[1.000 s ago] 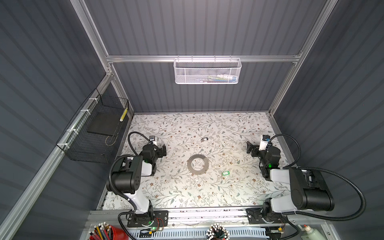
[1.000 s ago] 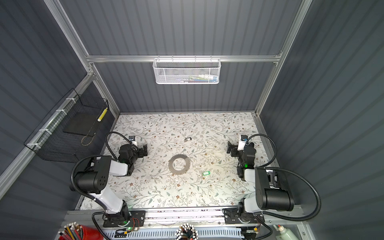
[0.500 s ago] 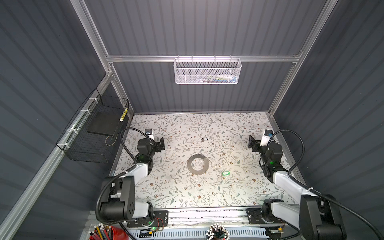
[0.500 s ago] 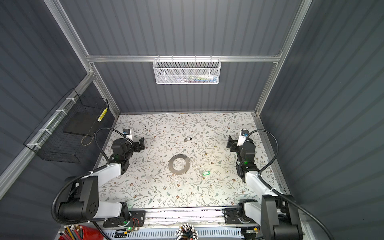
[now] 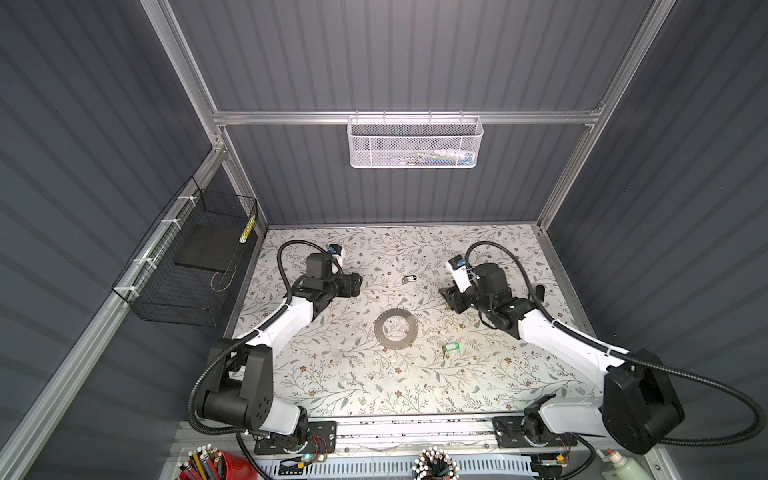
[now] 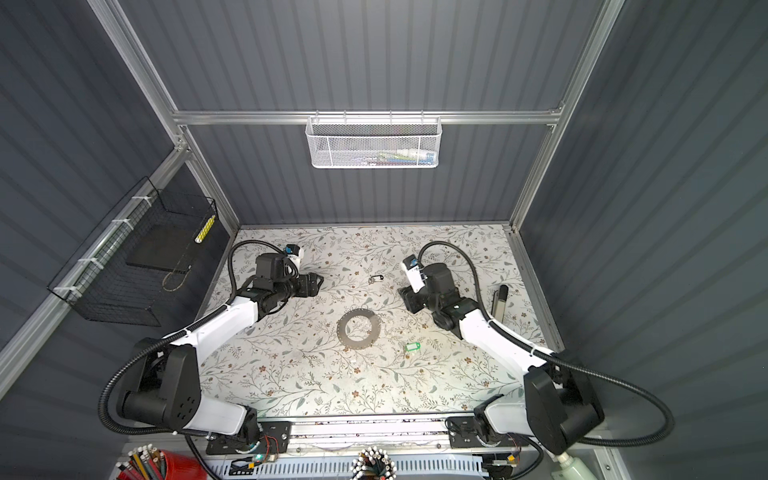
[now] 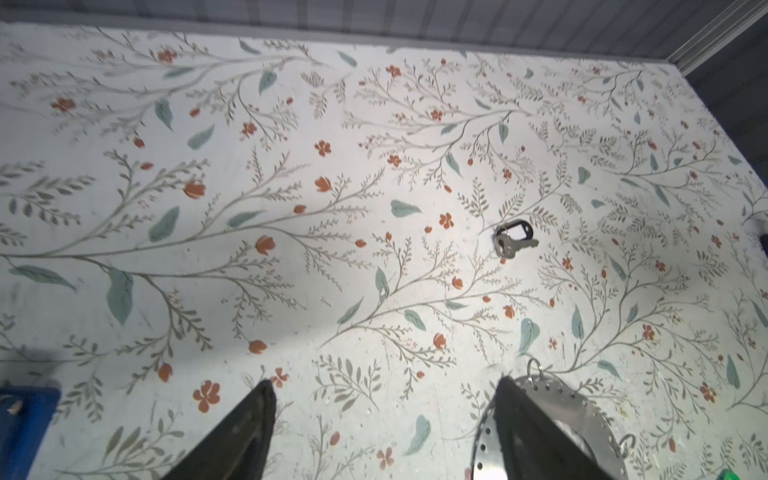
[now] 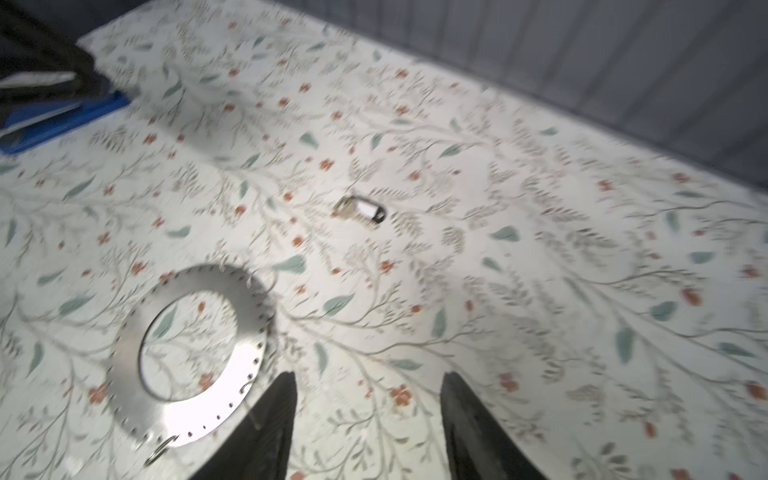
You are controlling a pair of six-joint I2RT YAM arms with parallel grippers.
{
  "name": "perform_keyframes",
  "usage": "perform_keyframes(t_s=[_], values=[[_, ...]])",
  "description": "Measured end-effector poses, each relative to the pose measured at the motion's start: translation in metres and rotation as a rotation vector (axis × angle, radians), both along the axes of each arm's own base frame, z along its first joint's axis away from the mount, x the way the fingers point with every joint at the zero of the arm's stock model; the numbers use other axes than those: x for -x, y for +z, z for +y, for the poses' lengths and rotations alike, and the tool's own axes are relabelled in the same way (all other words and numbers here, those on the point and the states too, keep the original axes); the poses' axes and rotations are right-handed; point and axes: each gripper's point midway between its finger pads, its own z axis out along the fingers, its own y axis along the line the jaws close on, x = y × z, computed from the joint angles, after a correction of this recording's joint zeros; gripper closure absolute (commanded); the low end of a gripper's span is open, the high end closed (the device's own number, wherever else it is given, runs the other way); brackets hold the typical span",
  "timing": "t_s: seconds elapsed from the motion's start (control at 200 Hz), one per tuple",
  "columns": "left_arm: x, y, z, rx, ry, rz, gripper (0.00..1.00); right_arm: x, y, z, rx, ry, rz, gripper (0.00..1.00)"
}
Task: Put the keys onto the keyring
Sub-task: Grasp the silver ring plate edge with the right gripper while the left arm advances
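The keyring [image 5: 397, 326] [image 6: 358, 326], a flat grey metal ring with small holes round its rim, lies flat at mid-table. A silver key with a black oval tag [image 5: 409, 278] [image 6: 376, 278] [image 7: 513, 237] [image 8: 363, 210] lies behind it. The green-framed tag key [image 5: 451, 346] [image 6: 412, 347] lies to its front right. My left gripper [image 5: 353, 284] [image 7: 384, 382] hovers open to the left of the silver key. In the left wrist view one finger covers part of the keyring [image 7: 582, 411]. My right gripper [image 5: 446, 297] [image 8: 368, 378] is open and empty, beside the keyring [image 8: 255, 332].
A blue stapler [image 7: 25, 415] [image 8: 54, 120] sits on the left side under my left arm. A black wire basket [image 5: 191, 270] hangs on the left wall, a white mesh basket [image 5: 415, 141] on the back wall. A dark tool [image 6: 500, 303] lies near the right wall.
Both arms have swung out from the sides and reached in toward the middle of the table. The right gripper's jaws have narrowed; the left's have closed a little.
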Motion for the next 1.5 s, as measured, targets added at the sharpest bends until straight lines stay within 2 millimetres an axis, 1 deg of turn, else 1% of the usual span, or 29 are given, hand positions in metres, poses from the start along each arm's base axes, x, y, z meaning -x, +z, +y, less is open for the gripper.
perform_keyframes(t_s=[0.05, 0.155, 0.24, 0.37, 0.5, 0.62, 0.815, 0.921, 1.056, 1.341, 1.501], values=[[0.003, -0.006, -0.003, -0.003, -0.011, 0.031, 0.18, 0.009, -0.015, 0.009, 0.030, 0.052, 0.054, 0.60], [0.007, -0.013, -0.006, -0.010, -0.025, 0.070, 0.18, 0.020, -0.039, 0.025, 0.104, 0.157, 0.125, 0.63], [0.005, -0.014, -0.009, -0.010, -0.035, 0.081, 0.18, 0.029, -0.053, 0.035, 0.154, 0.227, 0.150, 0.64], [0.000, -0.020, -0.014, -0.003, -0.053, 0.103, 0.18, 0.042, -0.069, 0.042, 0.211, 0.298, 0.199, 0.67], [-0.002, -0.026, -0.019, 0.009, -0.069, 0.127, 0.18, 0.046, -0.072, 0.047, 0.221, 0.332, 0.239, 0.67], [-0.002, -0.025, -0.019, 0.011, -0.071, 0.126, 0.18, 0.048, -0.073, 0.048, 0.233, 0.338, 0.261, 0.67], [0.003, -0.025, -0.018, 0.011, -0.070, 0.124, 0.18, 0.056, -0.094, 0.046, 0.285, 0.356, 0.366, 0.71], [0.004, -0.017, -0.017, 0.015, -0.069, 0.100, 0.18, 0.054, -0.099, 0.048, 0.299, 0.355, 0.398, 0.72], [0.002, -0.006, -0.017, 0.023, -0.069, 0.063, 0.18, 0.050, -0.100, 0.050, 0.300, 0.344, 0.417, 0.73], [0.000, -0.005, -0.015, 0.013, -0.056, 0.054, 0.18, 0.048, -0.107, 0.052, 0.318, 0.340, 0.459, 0.74], [0.000, -0.005, -0.015, 0.012, -0.055, 0.053, 0.18, 0.044, -0.106, 0.053, 0.326, 0.334, 0.471, 0.76]])
